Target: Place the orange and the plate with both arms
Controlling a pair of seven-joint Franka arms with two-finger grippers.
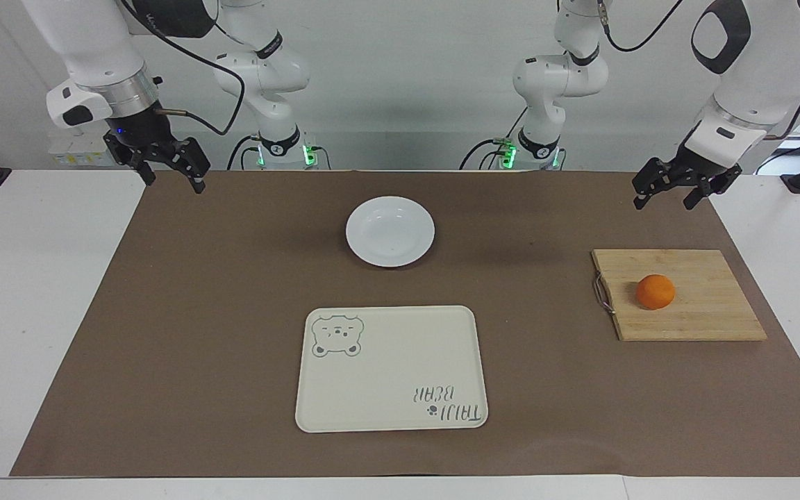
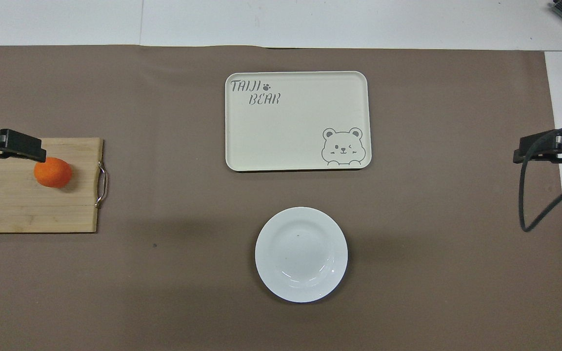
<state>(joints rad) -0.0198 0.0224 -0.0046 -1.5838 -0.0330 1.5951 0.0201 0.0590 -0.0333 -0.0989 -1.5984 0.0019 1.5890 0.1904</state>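
Observation:
The orange rests on a wooden cutting board at the left arm's end of the table. The white plate lies empty on the brown mat, mid-table, nearer to the robots than the tray. My left gripper hangs open in the air over the mat by the board, clear of the orange. My right gripper hangs open over the mat's edge at the right arm's end, holding nothing.
A cream rectangular tray with a bear drawing lies empty, farther from the robots than the plate. The board has a metal handle on its side toward the plate. A black cable loops from the right wrist.

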